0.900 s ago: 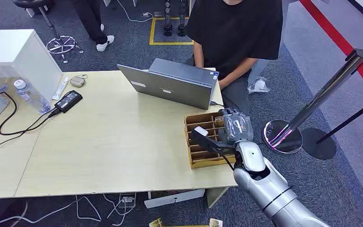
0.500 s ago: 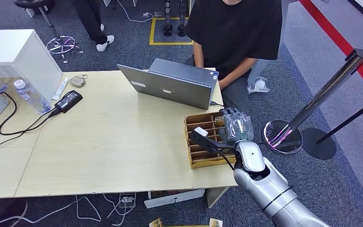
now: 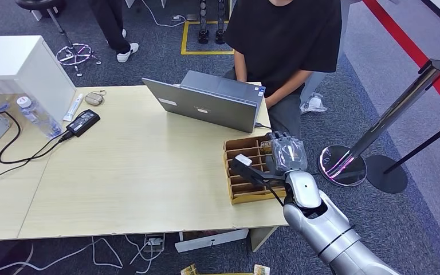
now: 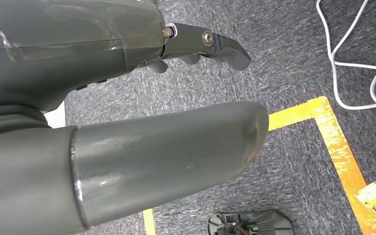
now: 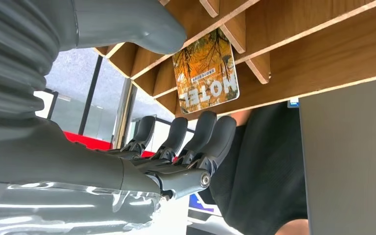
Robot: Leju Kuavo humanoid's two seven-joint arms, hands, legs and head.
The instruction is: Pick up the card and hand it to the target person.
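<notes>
One card (image 5: 206,70) stood on edge in a slot of the wooden organizer (image 3: 242,172), which sat at the table's (image 3: 132,172) right edge, at about 4 o'clock from the laptop (image 3: 209,103). In the right wrist view the card's long axis ran up out of the slot, its orange printed face toward the camera and the word HOTEL reading upside down. The right hand (image 3: 286,152) hovered at the organizer's far right corner with its fingers (image 5: 205,134) slightly apart and curled beside the card, holding nothing; thumb and fingers lay on either side of the card without touching it. The left hand (image 4: 127,122) hung above the carpet with its fingers apart and nothing in it. One person (image 3: 283,40) in a black shirt sat behind the laptop, at 12 o'clock from the organizer.
</notes>
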